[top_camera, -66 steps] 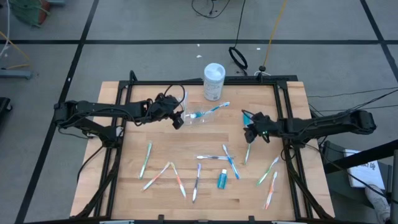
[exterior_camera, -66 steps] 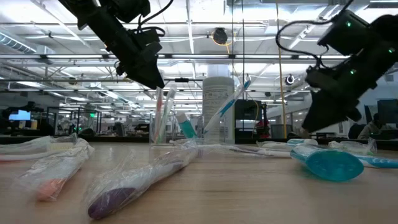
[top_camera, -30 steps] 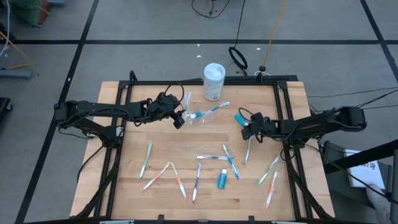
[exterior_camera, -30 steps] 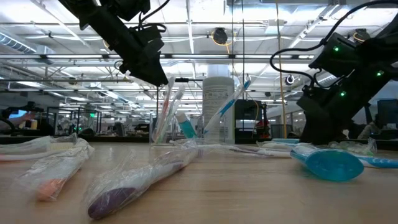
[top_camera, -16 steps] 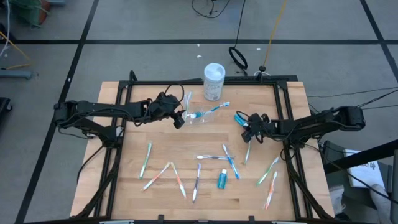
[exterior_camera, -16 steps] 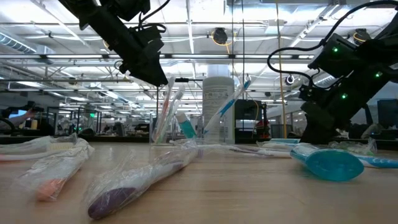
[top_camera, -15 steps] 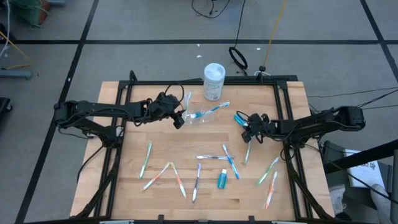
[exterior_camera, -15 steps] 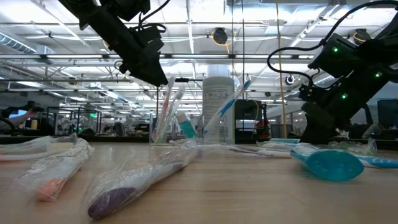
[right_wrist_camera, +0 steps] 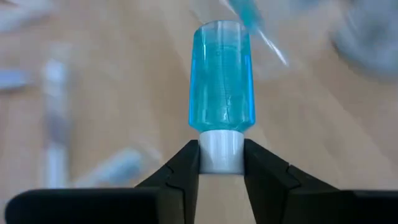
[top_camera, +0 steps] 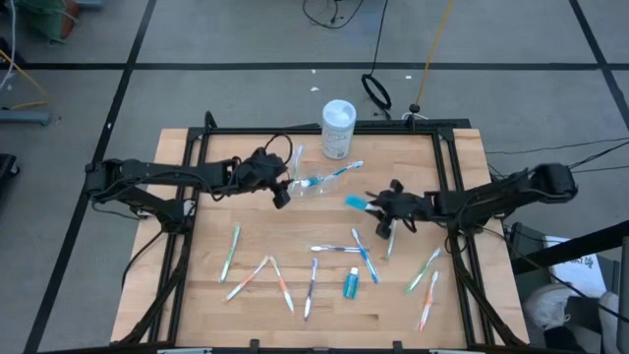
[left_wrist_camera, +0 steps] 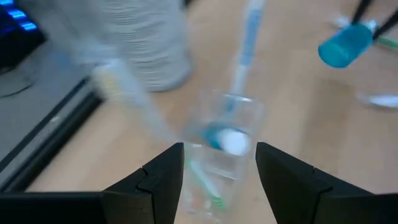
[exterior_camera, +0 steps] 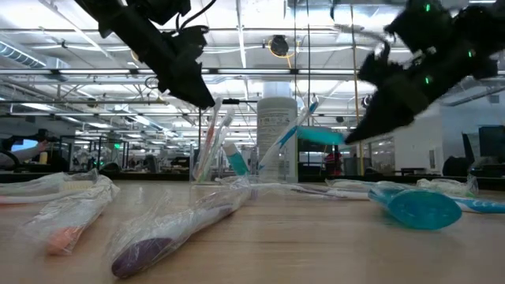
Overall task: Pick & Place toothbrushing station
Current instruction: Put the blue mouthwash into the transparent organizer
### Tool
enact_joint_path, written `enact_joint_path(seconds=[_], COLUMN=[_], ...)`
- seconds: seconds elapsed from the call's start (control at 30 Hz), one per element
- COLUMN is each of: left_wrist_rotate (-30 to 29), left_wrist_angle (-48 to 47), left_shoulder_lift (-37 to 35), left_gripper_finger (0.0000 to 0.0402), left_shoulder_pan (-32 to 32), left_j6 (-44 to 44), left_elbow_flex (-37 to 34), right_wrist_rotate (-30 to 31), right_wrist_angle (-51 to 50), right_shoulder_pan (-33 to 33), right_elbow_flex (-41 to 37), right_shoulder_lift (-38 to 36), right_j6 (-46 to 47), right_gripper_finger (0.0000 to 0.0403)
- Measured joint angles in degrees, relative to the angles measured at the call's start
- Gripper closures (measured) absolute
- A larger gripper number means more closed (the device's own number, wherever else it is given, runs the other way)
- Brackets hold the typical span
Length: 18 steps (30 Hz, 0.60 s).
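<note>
right gripper (right_wrist_camera: 221, 163) is clamping 1 toothpaste tube (right_wrist_camera: 221, 78) by its cap | left gripper (left_wrist_camera: 219, 163) is half open above clear cup (left_wrist_camera: 225, 146), gripping nothing

No readable text anywhere in my views. White tub (exterior_camera: 277, 138) carries faint print, too blurred to read. Toothpaste tube (right_wrist_camera: 221, 78) in my right gripper (right_wrist_camera: 221, 163): no legible label.
</note>
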Motion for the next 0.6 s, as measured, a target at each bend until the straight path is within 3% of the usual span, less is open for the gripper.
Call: enact_joint_path(seconds=[0.17,0.33,0.6], left_wrist_rotate=[7.37,14.13,17.31], left_wrist_angle=[1.78,7.93,10.71], left_shoulder_lift=[-0.50,-0.48,-0.45], left_gripper_finger=[0.0195,0.0195,0.0195], left_shoulder_pan=[-1.95,-4.49,-8.90], left_j6=[0.75,-1.19,-2.68], left_elbow_flex=[0.00,-0.04,-0.04], right_wrist_rotate=[0.14,-0.05,0.72], right_wrist_angle=[-0.45,5.84,12.31], right_shoulder_pan=[5.85,9.58,9.45], right_elbow_flex=[6.81,10.21,16.79], right_shoulder_lift=[1.05,5.17,21.14], right_j6=[-20.21,-40.67,-64.29], right_gripper_finger=[0.0310,0.0296,0.0313])
